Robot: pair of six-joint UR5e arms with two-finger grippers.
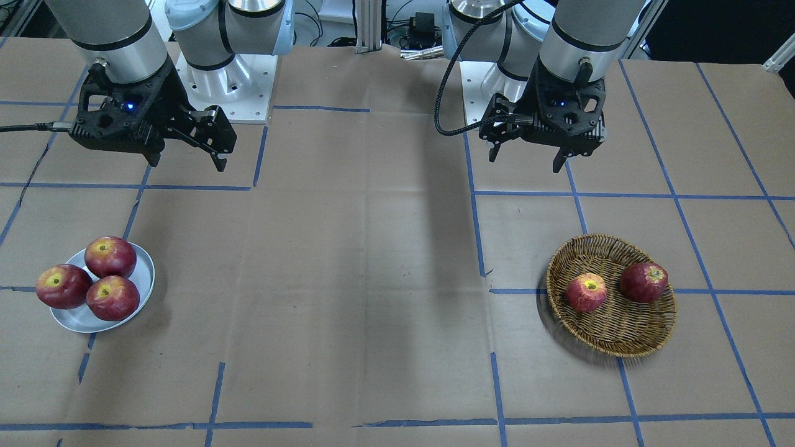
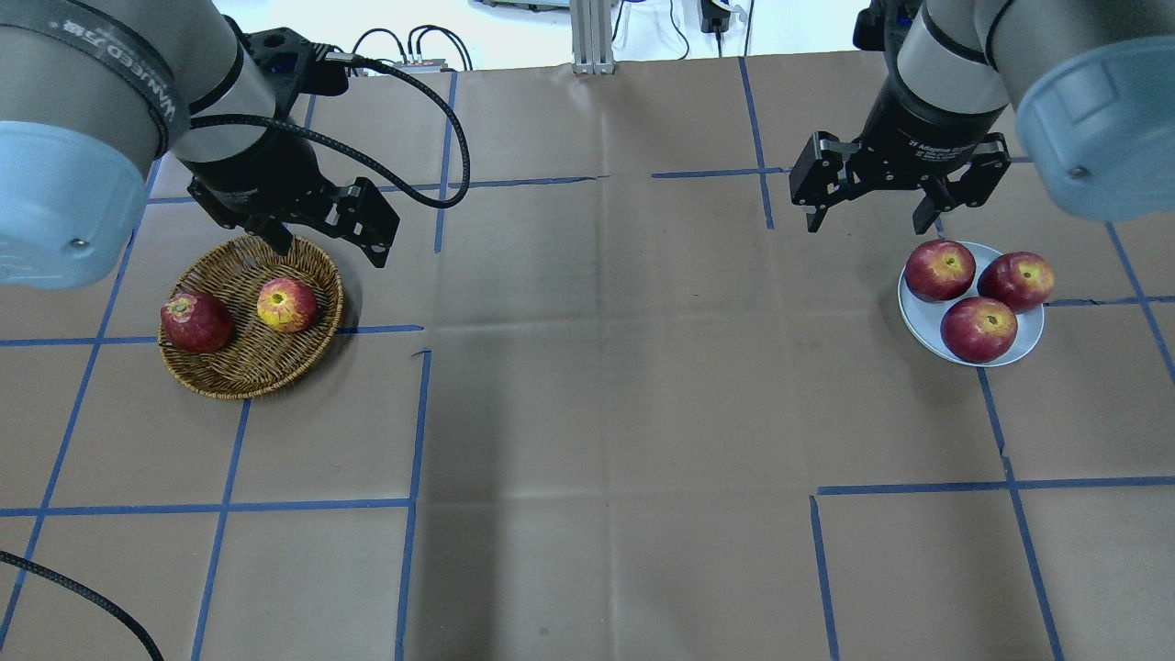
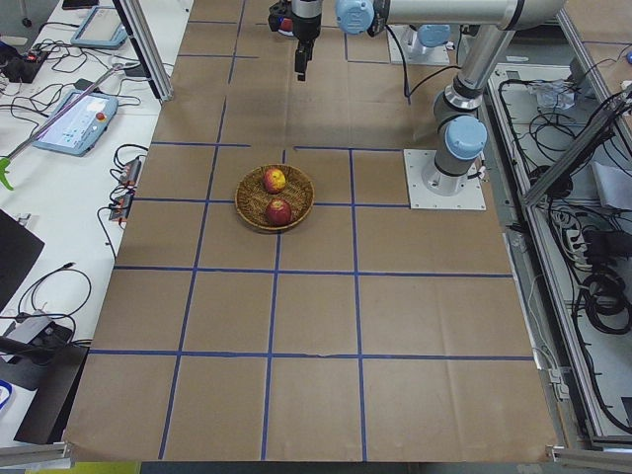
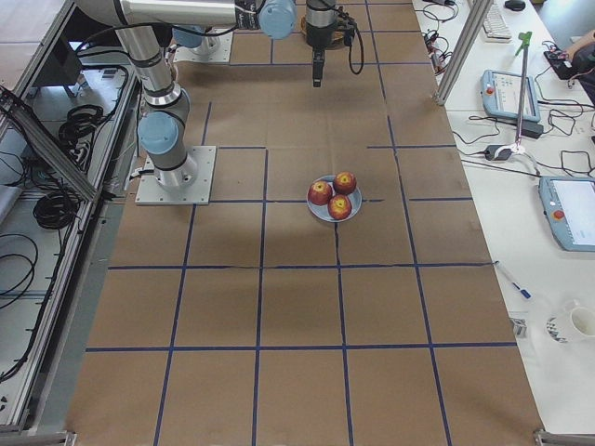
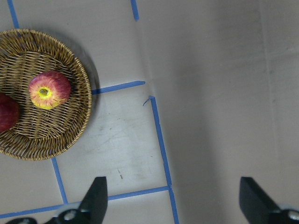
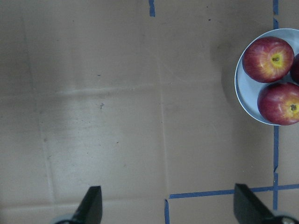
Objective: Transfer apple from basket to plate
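Observation:
The apple [image 2: 287,305], pinkish-red with a yellow stem hollow, lies in the wicker basket [image 2: 239,381] on my left; it also shows in the front view [image 1: 586,292] and the left wrist view [image 5: 49,90]. My left gripper [image 2: 329,243] is open and empty. It hangs above the bare table off the basket's near right side, apart from the apple. The pale plate [image 2: 918,317] sits on my right and holds three dark red apples. My right gripper [image 2: 867,222] is open and empty, above the table off the plate's near left side.
A darker crimson apple [image 2: 195,321] lies beside the task apple in the basket [image 1: 621,341]. The three apples fill most of the plate [image 1: 146,273]. The table is covered in brown paper with blue tape lines [image 2: 413,413].

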